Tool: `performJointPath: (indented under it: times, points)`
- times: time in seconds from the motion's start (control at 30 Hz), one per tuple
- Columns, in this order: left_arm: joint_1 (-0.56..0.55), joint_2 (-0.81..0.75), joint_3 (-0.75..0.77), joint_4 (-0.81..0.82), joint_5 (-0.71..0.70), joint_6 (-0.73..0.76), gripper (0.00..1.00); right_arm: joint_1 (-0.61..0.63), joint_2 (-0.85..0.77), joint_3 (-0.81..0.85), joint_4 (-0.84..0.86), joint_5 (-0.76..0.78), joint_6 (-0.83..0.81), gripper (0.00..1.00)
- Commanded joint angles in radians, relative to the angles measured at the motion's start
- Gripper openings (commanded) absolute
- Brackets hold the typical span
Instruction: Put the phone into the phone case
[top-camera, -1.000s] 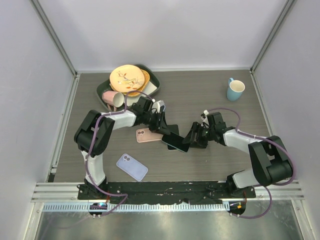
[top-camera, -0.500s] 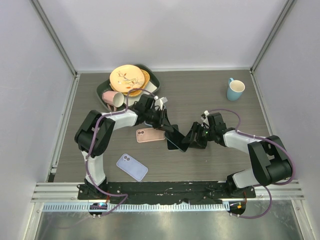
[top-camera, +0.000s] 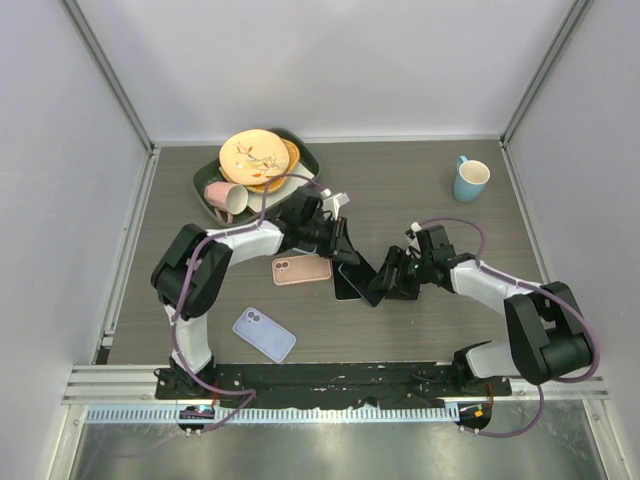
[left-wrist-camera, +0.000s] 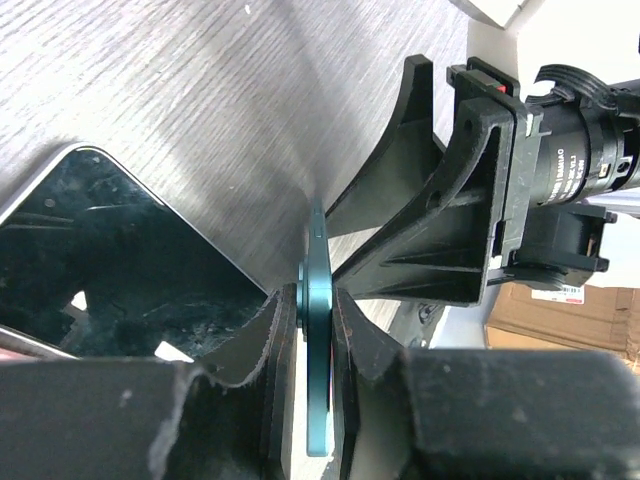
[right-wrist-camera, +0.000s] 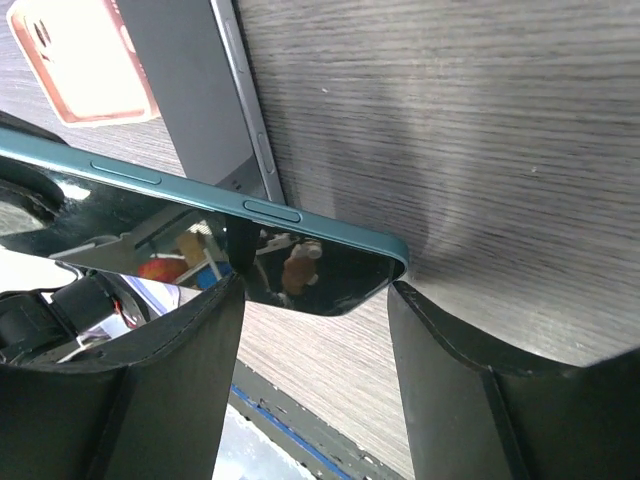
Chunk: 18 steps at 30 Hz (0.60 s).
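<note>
The phone (top-camera: 357, 282) is mid-table, a phone case (top-camera: 300, 269) just left. A tray (top-camera: 309, 157) sits back left, a mug (top-camera: 470, 180) back right.

- From overhead we see bright, even, diffuse light; shadows on the grey table (top-camera: 420, 190) are soft and short.
- In the left wrist view, the near fingers (left-wrist-camera: 240, 350) are dark and blurred, while the teal phone (left-wrist-camera: 316, 330) is sharper.
- In the right wrist view, its glass mirrors the room, and a soft shadow falls beside it.
</note>
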Motion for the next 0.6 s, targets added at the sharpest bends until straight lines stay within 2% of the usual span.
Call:
performJointPath:
  times: [0.0, 0.13, 0.37, 0.43, 0.57]
  points:
    - [0.007, -0.110, 0.003, -0.033, 0.052, -0.055, 0.00, 0.001, -0.110, 0.122, 0.021, 0.014, -0.065, 0.64]
    - [0.078, -0.215, -0.037, 0.023, 0.075, -0.110, 0.00, 0.000, -0.155, 0.176, -0.028, 0.017, -0.098, 0.65]
    - [0.249, -0.484, -0.120, -0.073, 0.067, -0.098, 0.00, 0.000, -0.190, 0.259, -0.045, -0.020, -0.111, 0.66]
    - [0.297, -0.545, -0.158, -0.092, 0.066, -0.101, 0.00, 0.000, -0.195, 0.274, -0.013, -0.078, -0.097, 0.67]
    - [0.366, -0.686, -0.232, -0.076, 0.081, -0.153, 0.00, 0.001, -0.198, 0.262, 0.178, -0.199, -0.005, 0.72]
